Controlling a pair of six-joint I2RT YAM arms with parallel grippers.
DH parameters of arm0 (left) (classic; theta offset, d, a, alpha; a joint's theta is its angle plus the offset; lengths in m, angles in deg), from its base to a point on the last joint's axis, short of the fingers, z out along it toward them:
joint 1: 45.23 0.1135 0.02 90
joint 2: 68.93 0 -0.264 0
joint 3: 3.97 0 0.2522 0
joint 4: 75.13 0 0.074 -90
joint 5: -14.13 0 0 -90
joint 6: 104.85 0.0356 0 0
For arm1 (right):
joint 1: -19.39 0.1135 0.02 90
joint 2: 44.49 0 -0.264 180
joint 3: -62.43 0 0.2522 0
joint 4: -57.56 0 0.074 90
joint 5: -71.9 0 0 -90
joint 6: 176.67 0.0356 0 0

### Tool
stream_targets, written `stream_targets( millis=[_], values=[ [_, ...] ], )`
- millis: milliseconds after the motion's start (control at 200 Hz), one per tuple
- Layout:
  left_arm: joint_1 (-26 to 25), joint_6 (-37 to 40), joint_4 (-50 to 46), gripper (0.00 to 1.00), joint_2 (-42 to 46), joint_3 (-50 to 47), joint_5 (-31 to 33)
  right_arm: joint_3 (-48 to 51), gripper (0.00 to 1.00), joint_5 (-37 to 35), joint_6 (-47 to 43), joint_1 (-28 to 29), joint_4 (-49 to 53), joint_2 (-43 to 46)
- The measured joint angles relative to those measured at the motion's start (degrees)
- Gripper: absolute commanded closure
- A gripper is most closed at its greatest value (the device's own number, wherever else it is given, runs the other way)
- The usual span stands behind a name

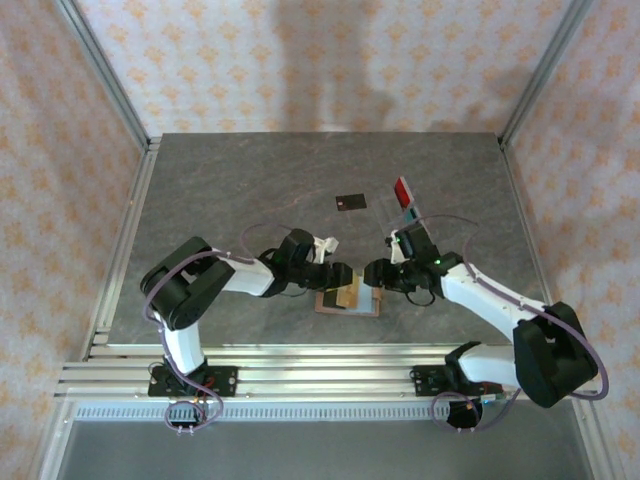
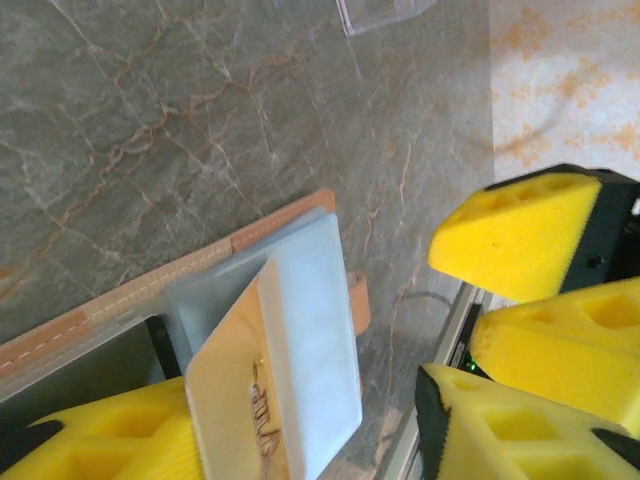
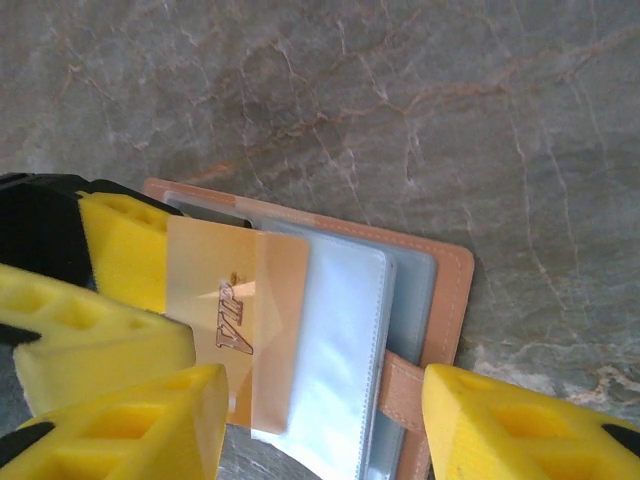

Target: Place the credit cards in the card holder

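Grey table (image 1: pixel 230 180): card holder (image 1: pixel 347 300) lies between left gripper (image 1: pixel 334 274) and right gripper (image 1: pixel 378 274).

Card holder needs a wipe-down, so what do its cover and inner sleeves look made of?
Cover: looks like tan leather or an imitation, matte, with a stitched edge. Sleeves: seem to be thin flexible plastic, frosted and slightly glossy; the gold card shows dimly through one.

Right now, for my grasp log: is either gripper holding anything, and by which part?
Nothing looks gripped. The left gripper and right gripper both stand open at the card holder; the gold card lies partly inside its clear sleeve.
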Motion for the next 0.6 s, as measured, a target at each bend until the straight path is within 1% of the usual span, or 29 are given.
stream_targets(
  millis=[35,60,110,300,491,596],
  values=[
    [0.02,0.48,-1.49,0.34,0.37,0.61,0.44,-0.09,0.47,-0.28,0.13,0.0,-0.07,0.15],
    [0.02,1.03,-2.6,0.29,0.68,0.98,0.96,-0.09,0.47,-0.59,0.28,0.0,-0.07,0.35],
    [0.02,1.2,-4.22,0.25,1.27,1.53,1.75,-0.11,0.47,-1.25,0.52,0.0,-0.02,0.72],
    [0.02,2.34,-10.78,0.23,3.28,3.13,5.25,-0.13,0.46,-3.52,1.46,0.0,0.17,1.22],
    [0.02,2.93,-18.1,0.21,5.33,4.72,9.09,-0.26,0.46,-4.2,2.8,0.0,0.28,1.22],
    [0.02,3.5,-22.1,0.18,7.02,5.4,11.61,-0.98,0.47,-4.35,3.41,0.0,0.44,1.18]
  ],
)
